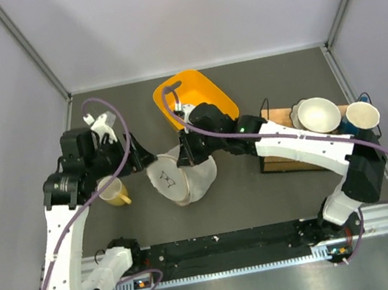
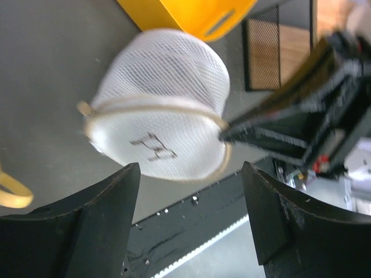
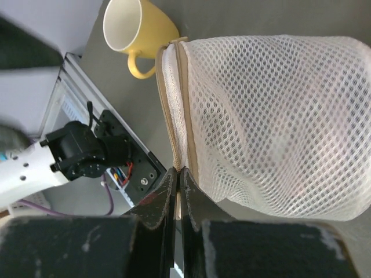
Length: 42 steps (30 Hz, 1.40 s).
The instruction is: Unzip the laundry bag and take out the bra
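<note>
Step in hand: unzipping. The laundry bag (image 1: 182, 178) looks zipped all the way round, and nothing has come out of it.
Bag's place: held up off the dark table (image 1: 242, 76) by my right gripper, about mid-way between my two arms. It hangs just in front of the yellow tub (image 1: 197, 96) with the yellow mug (image 1: 114, 193) to its left, and its flat printed face is tipped toward my left side.
Right gripper (image 3: 178, 176): clenched. The jaws are pressed together on the tan zip rim (image 2: 145, 102) at the bag's edge, with a thin tan strip caught between them. I cannot tell whether that strip is the pull tab or only the tape.
Left gripper (image 2: 191, 214): released, jaws spread wide with nothing between them. It faces the bag's flat face but stands apart from it.
Bra: I cannot make it out through the mesh.
Next move, as I judge it: my left must close on the bag to anchor it — otherwise the whole pouch will just follow when my right drags along the rim.
Risk: if my right has only tape, the zip won't run — I'd have to re-grip on the tab.
</note>
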{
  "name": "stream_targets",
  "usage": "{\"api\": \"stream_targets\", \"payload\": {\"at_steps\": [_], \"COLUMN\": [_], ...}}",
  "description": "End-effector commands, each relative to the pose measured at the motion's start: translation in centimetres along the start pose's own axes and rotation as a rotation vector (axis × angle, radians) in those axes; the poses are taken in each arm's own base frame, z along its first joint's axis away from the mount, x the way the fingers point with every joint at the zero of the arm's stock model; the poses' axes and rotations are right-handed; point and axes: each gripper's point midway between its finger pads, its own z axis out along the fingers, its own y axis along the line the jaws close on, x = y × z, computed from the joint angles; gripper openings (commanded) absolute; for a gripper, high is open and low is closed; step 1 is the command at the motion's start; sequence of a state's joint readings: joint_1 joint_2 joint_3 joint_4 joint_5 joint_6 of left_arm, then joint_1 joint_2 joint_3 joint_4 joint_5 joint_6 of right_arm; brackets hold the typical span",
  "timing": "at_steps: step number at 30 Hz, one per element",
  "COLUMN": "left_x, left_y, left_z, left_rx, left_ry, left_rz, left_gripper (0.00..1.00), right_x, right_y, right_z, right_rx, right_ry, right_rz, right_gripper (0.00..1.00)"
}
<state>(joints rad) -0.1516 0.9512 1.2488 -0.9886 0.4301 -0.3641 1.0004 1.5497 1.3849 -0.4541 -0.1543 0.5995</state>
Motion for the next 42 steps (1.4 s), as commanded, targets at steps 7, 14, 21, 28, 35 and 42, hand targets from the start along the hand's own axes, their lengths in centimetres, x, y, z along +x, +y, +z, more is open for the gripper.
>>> {"api": "stream_targets", "payload": {"at_steps": [7,14,21,28,35,42], "left_x": [5.4,6.1,5.9,6.0,3.0,-0.3], "left_y": [-3.0,-3.5,-2.6,-1.6,-4.4,-9.1], "left_z": [1.5,4.7,6.6,7.0,1.9,-2.2], "left_rx": [0.206,0.137,0.025,-0.051,0.021,0.152], "left_ry": [0.113,0.098,0.065,0.105,0.025,-0.002], "left_rz": [0.065,0.066,0.085,0.138,0.225,0.28], "left_gripper": [0.82,0.81,0.71,0.0,0.0,0.0], "right_x": [-5.8,-5.5,-5.5,-5.3,-7.6,-9.0], "right_y": [2.6,3.4,3.6,3.3,0.4,-2.3], "right_z": [-0.7,-0.1,-0.5,-1.1,-4.4,-8.2], "right_rx": [-0.151,-0.194,-0.207,-0.2,-0.129,-0.034], "right_ry": [-0.063,-0.024,-0.027,-0.042,-0.171,-0.317], "right_rz": [0.161,0.212,0.209,0.197,0.206,0.201], "right_gripper": [0.0,0.0,0.0,0.0,0.71,0.68]}}
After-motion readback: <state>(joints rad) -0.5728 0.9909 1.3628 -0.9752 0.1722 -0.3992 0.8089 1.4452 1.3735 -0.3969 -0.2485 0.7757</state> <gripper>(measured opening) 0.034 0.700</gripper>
